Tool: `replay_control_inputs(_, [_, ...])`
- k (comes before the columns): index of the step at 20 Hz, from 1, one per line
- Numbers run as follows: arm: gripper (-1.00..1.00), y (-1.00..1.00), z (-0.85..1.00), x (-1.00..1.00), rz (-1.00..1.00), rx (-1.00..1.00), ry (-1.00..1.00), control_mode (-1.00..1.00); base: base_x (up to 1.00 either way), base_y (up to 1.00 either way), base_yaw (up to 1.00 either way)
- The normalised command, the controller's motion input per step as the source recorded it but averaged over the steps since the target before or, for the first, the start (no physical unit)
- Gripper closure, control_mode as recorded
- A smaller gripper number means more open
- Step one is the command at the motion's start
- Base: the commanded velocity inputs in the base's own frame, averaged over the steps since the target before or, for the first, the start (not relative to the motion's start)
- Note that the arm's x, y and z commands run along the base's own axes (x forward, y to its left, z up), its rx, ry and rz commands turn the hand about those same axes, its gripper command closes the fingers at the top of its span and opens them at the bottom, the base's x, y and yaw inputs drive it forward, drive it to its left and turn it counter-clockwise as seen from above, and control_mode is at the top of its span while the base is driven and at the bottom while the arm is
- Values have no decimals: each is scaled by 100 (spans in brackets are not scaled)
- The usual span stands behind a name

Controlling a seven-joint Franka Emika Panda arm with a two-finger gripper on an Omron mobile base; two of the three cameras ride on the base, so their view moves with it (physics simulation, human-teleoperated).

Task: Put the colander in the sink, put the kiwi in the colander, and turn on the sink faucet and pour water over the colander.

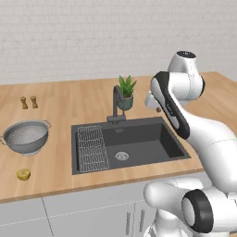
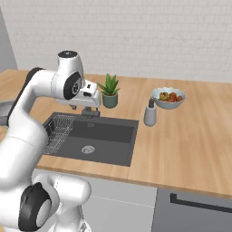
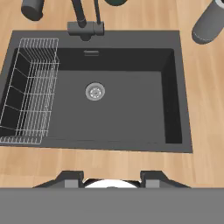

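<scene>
The grey colander (image 1: pixel 26 136) stands on the wooden counter left of the sink (image 1: pixel 139 143), with the small yellowish kiwi (image 1: pixel 23 174) in front of it near the counter edge. The dark sink (image 3: pixel 131 109) holds a drain and a wire rack (image 3: pixel 30 87) along its left side. Behind the basin rises the dark sink faucet (image 1: pixel 116 104), seen at the top of the hand view as the faucet (image 3: pixel 83 22). My gripper (image 2: pixel 85 108) hangs high over the sink's front edge, pointing down. Its fingertips (image 3: pixel 72 177) stand apart and the gripper (image 3: pixel 112 178) is open, with nothing between them.
A potted green plant (image 1: pixel 126 92) stands just behind the faucet. Two brown shakers (image 1: pixel 28 102) are at the back left. Right of the sink are a grey soap dispenser (image 2: pixel 150 113) and a white bowl of fruit (image 2: pixel 168 97). Bare counter stretches to the right.
</scene>
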Motion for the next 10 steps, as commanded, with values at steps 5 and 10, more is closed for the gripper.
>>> replay_control_inputs(5, [-100,4,-7,-37,0,5,0,-100,0,0,0])
replay_control_inputs(10, [-100,50,-14,-66,-4,0,-14,-100,0,0,0])
